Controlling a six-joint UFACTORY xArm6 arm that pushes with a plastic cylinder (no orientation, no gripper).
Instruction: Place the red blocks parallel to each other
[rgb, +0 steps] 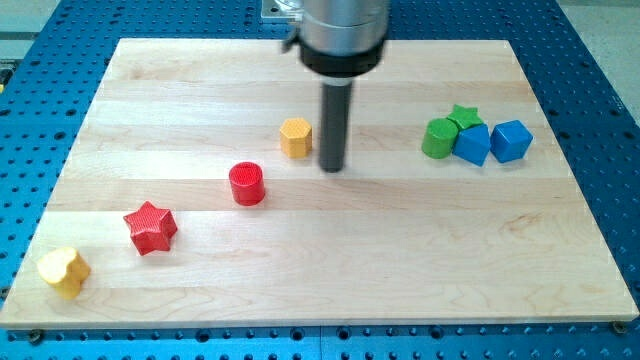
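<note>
A red cylinder (246, 184) stands left of the board's middle. A red star block (150, 227) lies lower and further to the view's left. My tip (332, 167) touches the board to the right of and slightly above the red cylinder, about two block widths from it. The tip is just right of a yellow hexagon block (296, 137).
A yellow heart-shaped block (64, 271) sits near the wooden board's (400, 260) bottom left corner. At the view's right a green cylinder (438, 138), a green star (464, 117) and two blue blocks (473, 144) (511, 140) cluster together. Blue perforated table surrounds the board.
</note>
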